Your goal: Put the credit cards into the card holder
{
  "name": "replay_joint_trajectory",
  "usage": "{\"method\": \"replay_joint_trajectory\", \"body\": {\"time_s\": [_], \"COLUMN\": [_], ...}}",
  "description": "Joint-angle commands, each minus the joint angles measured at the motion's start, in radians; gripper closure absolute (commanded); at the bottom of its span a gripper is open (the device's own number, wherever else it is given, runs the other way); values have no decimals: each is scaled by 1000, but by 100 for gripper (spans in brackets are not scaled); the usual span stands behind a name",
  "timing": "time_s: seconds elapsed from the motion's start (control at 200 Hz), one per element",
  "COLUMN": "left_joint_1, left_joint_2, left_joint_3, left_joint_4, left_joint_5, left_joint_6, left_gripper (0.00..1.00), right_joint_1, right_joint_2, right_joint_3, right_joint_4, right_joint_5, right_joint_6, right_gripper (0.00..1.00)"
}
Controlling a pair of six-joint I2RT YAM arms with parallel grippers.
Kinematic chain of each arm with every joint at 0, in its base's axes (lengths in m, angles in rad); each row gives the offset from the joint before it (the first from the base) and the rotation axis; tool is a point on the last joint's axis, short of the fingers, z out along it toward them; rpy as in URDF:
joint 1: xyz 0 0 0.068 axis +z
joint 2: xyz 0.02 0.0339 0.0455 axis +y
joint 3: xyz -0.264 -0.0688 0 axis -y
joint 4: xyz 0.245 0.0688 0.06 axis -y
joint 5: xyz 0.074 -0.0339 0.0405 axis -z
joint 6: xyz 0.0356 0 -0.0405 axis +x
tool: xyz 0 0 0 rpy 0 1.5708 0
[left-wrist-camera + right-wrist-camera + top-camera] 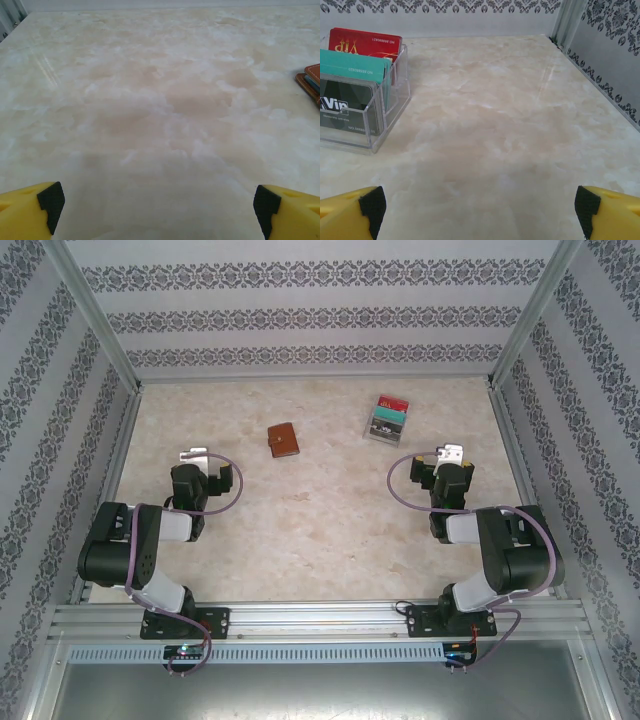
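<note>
The credit cards stand upright in a clear plastic tray (391,120): a red one (367,44) at the back, a teal one (351,66) in the middle and a dark grey one (344,107) in front. From above, the cards (386,416) sit at the table's back right. The reddish-brown card holder (283,440) lies folded left of them, and its edge (312,80) shows in the left wrist view. My left gripper (193,454) (157,210) is open over bare table. My right gripper (452,453) (479,207) is open too, right of and nearer than the tray.
Patterned walls with metal posts (105,335) close the table on three sides. Bare marble tabletop (330,510) lies between the two arms. A metal rail (320,618) runs along the near edge where the arm bases are bolted.
</note>
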Motion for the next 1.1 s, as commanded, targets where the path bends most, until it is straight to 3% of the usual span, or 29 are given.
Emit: {"method": "replay_joint_trajectory", "body": {"time_s": [0.0,0.679,0.904,1.009,1.094], "left_joint_1": [13,14,16,19,19], "left_joint_2": [-4,-13,-193,-247,-321], "left_joint_3": [20,11,9,28,55], "left_joint_4": [1,10,-139,-232,-311], "left_joint_5": [18,41,-45,-40,-13], "left_joint_6": [11,20,-28,-52,-64], "left_gripper": [1,1,1,1,1], "right_joint_1": [3,7,12,15,20], "right_joint_2": [-13,-20,-80,-131,-229], "right_joint_3": [12,8,-33,-15,83], "right_joint_4": [30,36,37,-40,-324], "right_joint_5": [12,-28,-47,-48,-56], "right_joint_6": [4,-15,-30,-31,18], "right_gripper": [2,2,2,2,2]}}
